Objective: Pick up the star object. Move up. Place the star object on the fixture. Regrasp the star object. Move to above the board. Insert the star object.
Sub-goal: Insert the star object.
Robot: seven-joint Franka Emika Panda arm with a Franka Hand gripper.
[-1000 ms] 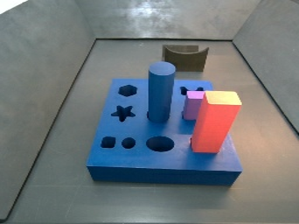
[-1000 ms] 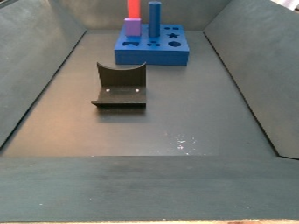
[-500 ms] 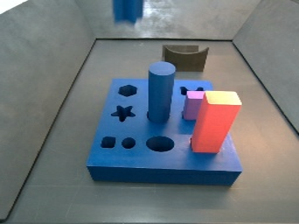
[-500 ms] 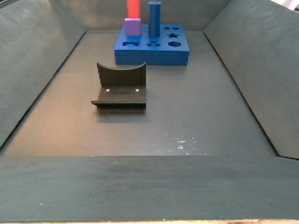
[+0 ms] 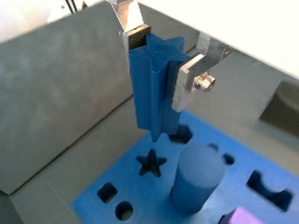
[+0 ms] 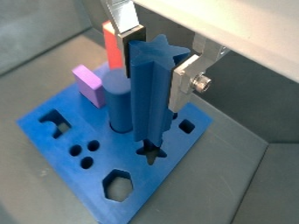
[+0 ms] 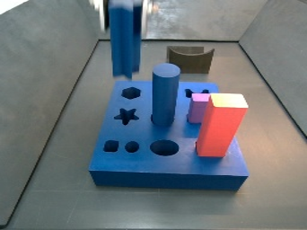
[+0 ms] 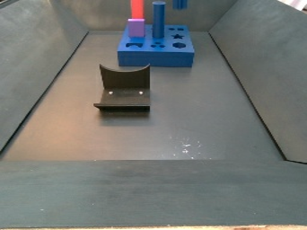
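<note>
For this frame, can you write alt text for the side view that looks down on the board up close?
The tool, at the top of the view, holds the long blue star object upright above the blue board, which carries a blue cylinder and a red block. The dark fixture stands behind.

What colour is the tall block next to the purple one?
The tall block on the board is red-orange, clearest in a side view. The gripper hovers above.

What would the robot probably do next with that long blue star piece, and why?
Probably ease straight down. The gripper holds the star object upright above the board, its lower end still well above the star hole, not yet seated.
</note>
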